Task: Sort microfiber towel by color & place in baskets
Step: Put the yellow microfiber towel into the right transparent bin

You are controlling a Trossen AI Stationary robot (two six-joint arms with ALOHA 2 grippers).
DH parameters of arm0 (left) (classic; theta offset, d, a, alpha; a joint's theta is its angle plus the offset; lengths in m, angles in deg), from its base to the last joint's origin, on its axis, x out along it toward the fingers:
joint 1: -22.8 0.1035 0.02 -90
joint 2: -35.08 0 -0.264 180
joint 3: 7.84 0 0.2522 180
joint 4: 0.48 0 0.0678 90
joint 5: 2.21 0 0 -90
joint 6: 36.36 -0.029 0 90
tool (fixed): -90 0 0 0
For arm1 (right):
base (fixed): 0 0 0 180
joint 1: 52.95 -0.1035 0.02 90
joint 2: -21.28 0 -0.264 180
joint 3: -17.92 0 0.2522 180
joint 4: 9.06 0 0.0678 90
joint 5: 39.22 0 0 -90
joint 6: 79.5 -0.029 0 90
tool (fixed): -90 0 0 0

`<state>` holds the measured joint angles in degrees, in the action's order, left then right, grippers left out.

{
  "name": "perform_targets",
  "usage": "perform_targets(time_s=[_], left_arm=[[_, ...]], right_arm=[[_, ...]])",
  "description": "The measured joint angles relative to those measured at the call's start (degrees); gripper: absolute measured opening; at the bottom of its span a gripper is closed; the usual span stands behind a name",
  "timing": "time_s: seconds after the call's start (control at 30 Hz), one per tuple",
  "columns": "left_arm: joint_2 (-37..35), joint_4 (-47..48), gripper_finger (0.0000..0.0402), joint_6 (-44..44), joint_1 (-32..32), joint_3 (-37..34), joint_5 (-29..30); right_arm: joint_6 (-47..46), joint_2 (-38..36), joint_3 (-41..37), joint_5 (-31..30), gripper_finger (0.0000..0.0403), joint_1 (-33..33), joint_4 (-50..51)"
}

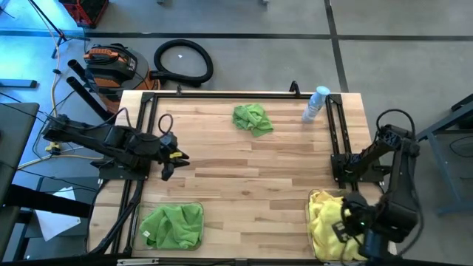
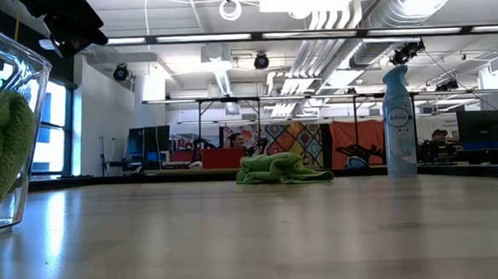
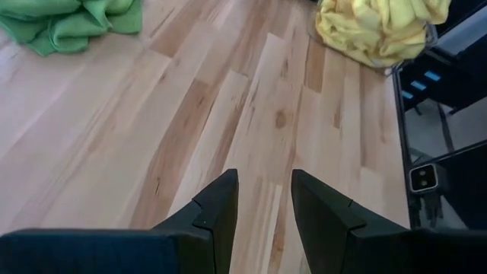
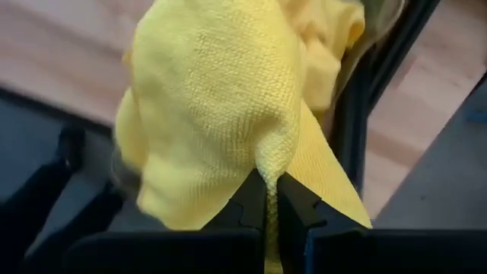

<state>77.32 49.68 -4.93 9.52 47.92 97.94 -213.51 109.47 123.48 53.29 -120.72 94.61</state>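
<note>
R fingers (image 4: pixel 272 199): pinched on yellow towel (image 4: pixel 221 106) over basket (image 1: pixel 313 235).
L fingers (image 3: pixel 262 209): apart, empty.
Risk: your towel could've snagged, draped over rim.

I see the loose towel (image 1: pixel 253 118) lying on the table (image 1: pixel 244 170) just left of the bottle (image 1: pixel 315 104), with both baskets (image 1: pixel 171 226) well nearer me.

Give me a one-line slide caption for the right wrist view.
Right gripper pinches a yellow microfiber towel over the yellow pile.
</note>
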Motion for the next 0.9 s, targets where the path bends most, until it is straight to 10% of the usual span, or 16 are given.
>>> perform_targets(time_s=[0.9], left_arm=[[1.9,0.0,0.0113,0.9,0.0,0.0,-0.7]], right_arm=[[0.4,0.6,-41.5,0.3,0.0005,7.9,-38.5]])
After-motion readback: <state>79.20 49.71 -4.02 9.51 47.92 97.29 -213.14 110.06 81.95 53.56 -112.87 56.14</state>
